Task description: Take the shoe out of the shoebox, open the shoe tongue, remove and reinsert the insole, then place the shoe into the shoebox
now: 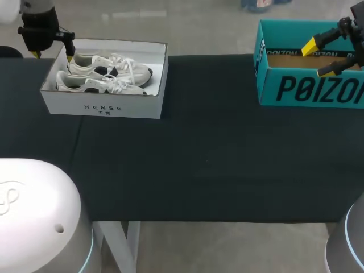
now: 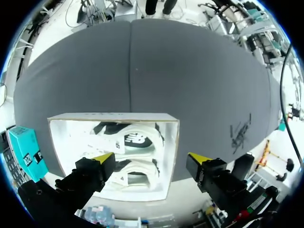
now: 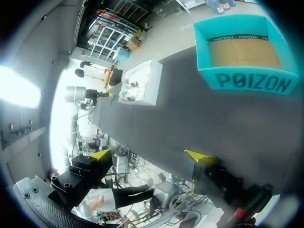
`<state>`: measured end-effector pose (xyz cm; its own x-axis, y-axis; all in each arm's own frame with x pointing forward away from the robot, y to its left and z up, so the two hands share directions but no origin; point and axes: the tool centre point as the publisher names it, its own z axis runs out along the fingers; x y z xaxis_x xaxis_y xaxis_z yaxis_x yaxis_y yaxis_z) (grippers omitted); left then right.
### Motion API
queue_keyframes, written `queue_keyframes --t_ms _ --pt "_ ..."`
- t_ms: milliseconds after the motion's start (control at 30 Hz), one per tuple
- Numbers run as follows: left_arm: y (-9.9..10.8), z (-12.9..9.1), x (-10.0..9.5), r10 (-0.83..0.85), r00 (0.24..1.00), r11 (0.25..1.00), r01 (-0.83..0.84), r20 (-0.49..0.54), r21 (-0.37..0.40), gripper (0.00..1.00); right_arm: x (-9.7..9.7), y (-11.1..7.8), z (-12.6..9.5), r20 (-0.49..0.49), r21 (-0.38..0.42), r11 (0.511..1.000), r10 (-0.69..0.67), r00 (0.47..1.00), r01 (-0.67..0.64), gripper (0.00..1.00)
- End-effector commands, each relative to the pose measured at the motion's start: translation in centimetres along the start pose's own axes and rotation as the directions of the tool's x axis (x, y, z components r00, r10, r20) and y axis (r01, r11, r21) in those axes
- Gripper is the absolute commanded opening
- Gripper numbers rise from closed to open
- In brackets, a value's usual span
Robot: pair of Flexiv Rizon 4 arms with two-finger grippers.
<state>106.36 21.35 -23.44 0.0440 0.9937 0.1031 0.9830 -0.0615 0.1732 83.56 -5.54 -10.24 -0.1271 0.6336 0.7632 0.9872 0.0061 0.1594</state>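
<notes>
A white shoebox [image 1: 105, 107] stands open at the table's back left, holding a pair of white sneakers [image 1: 105, 75] that lie side by side. My left gripper [image 1: 53, 56] hovers open above the box's far left corner, gripping nothing. In the left wrist view the sneakers [image 2: 130, 142] lie in the shoebox [image 2: 111, 117] under the open left gripper [image 2: 151, 157]. My right gripper [image 1: 318, 58] hangs open and empty high in front of the teal box at the back right. From the right wrist the open right gripper [image 3: 147, 154] is seen, with the white shoebox [image 3: 140, 83] far off.
A teal cardboard box [image 1: 310, 88] with a bare brown floor stands at the table's back right, also seen as the teal box [image 3: 244, 83] ahead of the right gripper. A black cloth [image 1: 216, 148] covers the table between and in front of the two boxes.
</notes>
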Motion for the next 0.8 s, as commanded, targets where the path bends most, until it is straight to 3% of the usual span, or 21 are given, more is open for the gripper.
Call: queue_keyframes --t_ms 33,400,800 --pt "0.0 2.7 -0.5 -0.005 1.0 1.0 0.005 0.005 0.029 1.0 -0.1 0.2 0.0 0.002 0.003 1.0 0.0 1.0 0.0 1.0" --pt "1.3 5.6 1.2 0.003 1.0 1.0 -0.003 -0.006 0.019 1.0 -0.1 0.2 0.0 0.002 0.003 1.0 0.0 1.0 0.0 1.0" --pt "0.3 9.0 0.2 0.03 0.999 0.997 -0.031 0.021 0.073 1.0 -0.1 0.2 0.0 0.002 0.003 1.0 0.0 1.0 0.0 1.0"
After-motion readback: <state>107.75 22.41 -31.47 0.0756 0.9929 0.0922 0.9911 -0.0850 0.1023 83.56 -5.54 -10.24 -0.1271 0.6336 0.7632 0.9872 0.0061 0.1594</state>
